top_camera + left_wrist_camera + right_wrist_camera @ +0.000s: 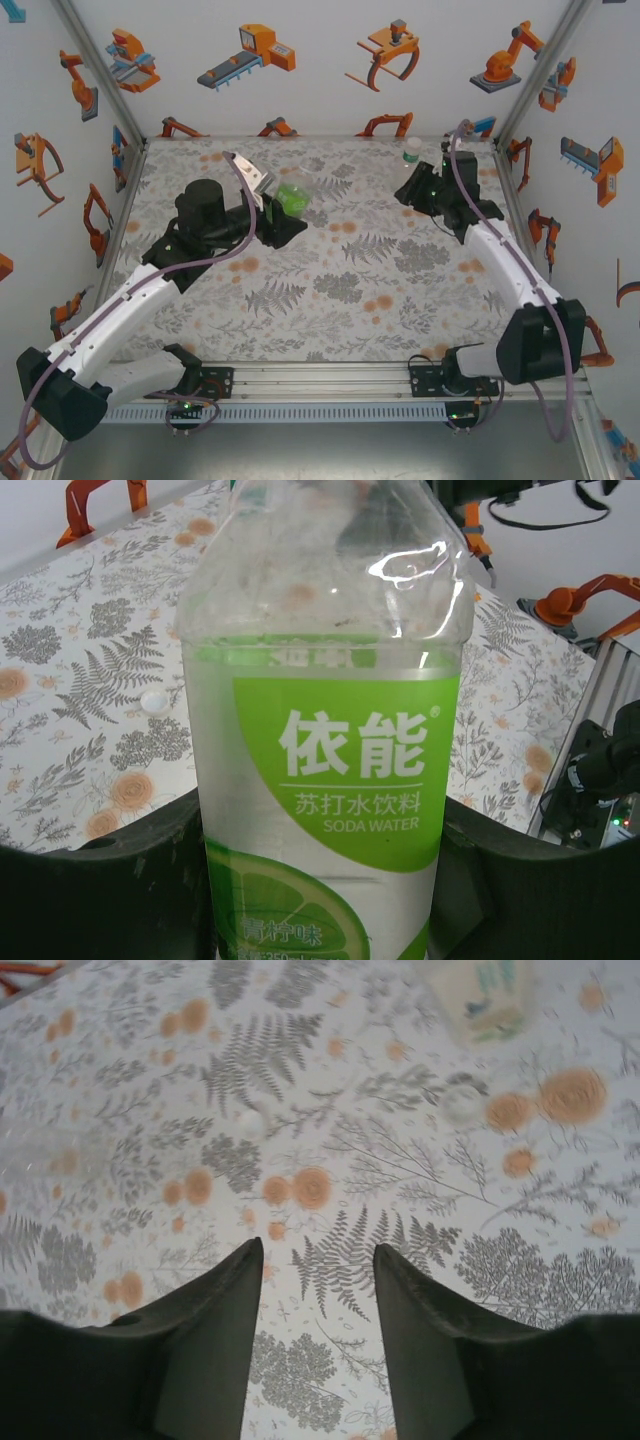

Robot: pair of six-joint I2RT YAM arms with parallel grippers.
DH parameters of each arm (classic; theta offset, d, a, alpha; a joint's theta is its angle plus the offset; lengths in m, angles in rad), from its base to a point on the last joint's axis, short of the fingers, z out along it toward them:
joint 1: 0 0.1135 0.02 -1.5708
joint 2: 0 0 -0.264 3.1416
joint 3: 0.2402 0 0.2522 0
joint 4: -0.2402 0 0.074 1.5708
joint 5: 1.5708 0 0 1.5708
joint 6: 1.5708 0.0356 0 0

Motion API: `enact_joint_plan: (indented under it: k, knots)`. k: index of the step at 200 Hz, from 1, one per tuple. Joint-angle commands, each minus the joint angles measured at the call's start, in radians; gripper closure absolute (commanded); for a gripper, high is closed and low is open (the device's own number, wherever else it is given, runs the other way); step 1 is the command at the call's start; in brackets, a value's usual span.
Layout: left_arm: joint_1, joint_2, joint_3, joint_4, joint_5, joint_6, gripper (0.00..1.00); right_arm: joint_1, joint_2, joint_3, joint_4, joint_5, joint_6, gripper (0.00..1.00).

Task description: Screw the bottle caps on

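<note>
Floral table (90, 680), green-label bottle (320, 730) gripped inside left pincer (320, 820)

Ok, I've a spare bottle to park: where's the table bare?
Free: the middle of the table between both arms, down to the near rail, and the far-left corner. Crowded: around the soda bottle in the left gripper, and far right by the right gripper and small bottle.

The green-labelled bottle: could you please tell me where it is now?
The green-labelled bottle is clamped in the left gripper, left of centre over the table in the top view.
</note>
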Motion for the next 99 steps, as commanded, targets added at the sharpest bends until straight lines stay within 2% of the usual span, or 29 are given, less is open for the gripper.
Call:
enact_joint_plan:
  k: [1,15,39,67,99]
  knots:
    - [0.005,-0.012,0.008,-0.016,0.009,-0.019,1.00,-0.054,0.082,0.025,-0.066,-0.031,0.112,0.59]
    - [0.006,-0.008,0.017,-0.020,0.015,-0.019,1.00,-0.067,0.138,0.051,-0.095,-0.029,0.104,0.62]
    - [0.007,-0.004,0.028,-0.024,0.031,-0.017,1.00,-0.077,0.236,0.106,-0.140,-0.028,0.033,0.72]
    - [0.009,-0.004,0.028,-0.032,0.035,-0.023,1.00,-0.077,0.300,0.121,-0.113,0.010,-0.012,0.73]
    - [0.009,-0.012,0.016,-0.032,0.039,-0.035,1.00,-0.077,0.373,0.120,-0.038,0.043,0.029,0.76]
